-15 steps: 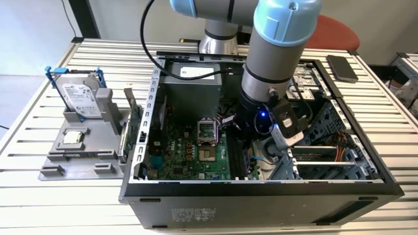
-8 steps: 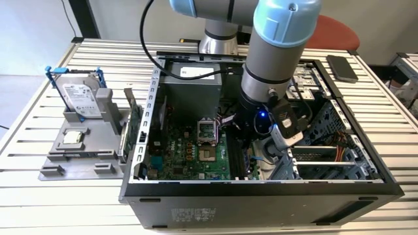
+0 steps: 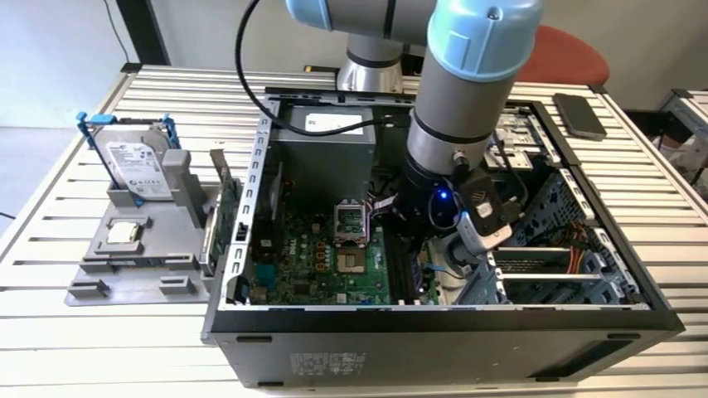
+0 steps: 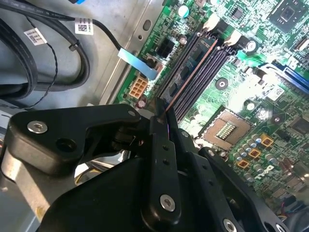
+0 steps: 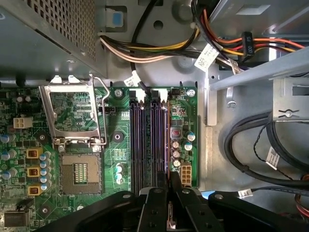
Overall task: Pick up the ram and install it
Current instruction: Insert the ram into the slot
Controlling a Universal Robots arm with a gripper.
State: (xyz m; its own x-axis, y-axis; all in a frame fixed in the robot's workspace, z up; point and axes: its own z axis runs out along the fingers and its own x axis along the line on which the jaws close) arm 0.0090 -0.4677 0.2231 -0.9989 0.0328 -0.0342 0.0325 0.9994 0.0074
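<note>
The black two-fingered gripper [image 4: 161,113] is clamping the slim dark ram stick [image 4: 190,67] narrowly between its fingers, the stick lying along the green motherboard's [image 5: 116,145] outermost slot.

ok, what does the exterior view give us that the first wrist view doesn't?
Exterior view adds: the arm, plus the hard drive and green card standing on the grey holder beside the case. First wrist view adds: the coloured cable bundle and the ram edge-on along the slots, at the gripper. Shared: motherboard, processor socket.
</note>
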